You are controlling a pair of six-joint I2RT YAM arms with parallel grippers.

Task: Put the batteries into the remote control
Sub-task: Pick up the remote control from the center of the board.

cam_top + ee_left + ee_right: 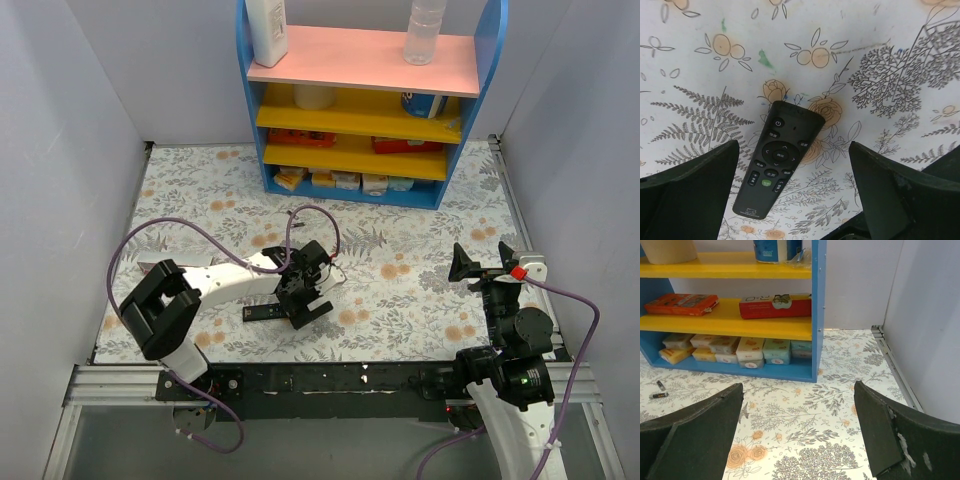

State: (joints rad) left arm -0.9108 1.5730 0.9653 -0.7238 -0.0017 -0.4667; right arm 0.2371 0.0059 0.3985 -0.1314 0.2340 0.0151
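The black remote control (777, 160) lies face up on the floral table, buttons showing, its power button at the right end. In the top view the remote control (262, 312) sits just left of my left gripper (308, 306). In the left wrist view the left gripper (795, 200) hovers open and empty over the remote's lower end, and the remote lies nearer the left finger (690, 192). Two small batteries (659, 390) lie on the table at the far left of the right wrist view, in front of the shelf. My right gripper (797, 440) is open and empty above the table, also seen in the top view (483, 262).
A blue shelf unit (365, 100) with yellow and pink boards stands at the back, holding boxes, soap packs (750, 349) and bottles. Grey walls close in left and right. A metal rail (330, 380) runs along the near edge.
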